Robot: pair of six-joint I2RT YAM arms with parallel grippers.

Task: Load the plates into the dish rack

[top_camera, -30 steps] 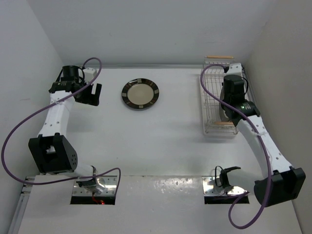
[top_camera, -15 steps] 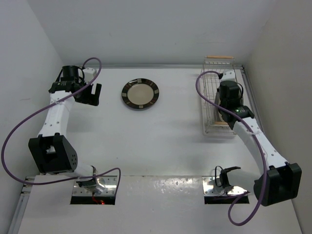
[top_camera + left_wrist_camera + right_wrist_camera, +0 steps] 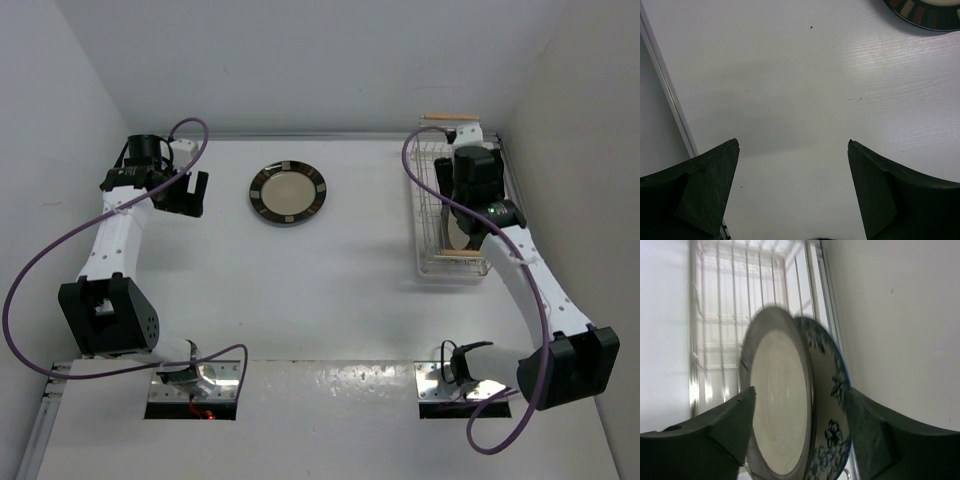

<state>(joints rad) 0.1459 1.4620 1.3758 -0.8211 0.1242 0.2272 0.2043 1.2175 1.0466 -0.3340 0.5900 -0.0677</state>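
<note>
Straddling two plates, the right gripper (image 3: 800,390) has its jaws spread wide; contact is unclear. The cream-centred plate (image 3: 780,405) and blue floral plate (image 3: 832,390) stand on edge between them, inside the dish rack (image 3: 730,315). The left gripper (image 3: 792,145) jaws gape, holding nothing, above the table (image 3: 790,75). The patched plate (image 3: 925,12) lies ahead, to their right.

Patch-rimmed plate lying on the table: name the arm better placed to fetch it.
Left. The left gripper, open and empty, hangs beside that plate; the right gripper is far off over the dish rack.
</note>
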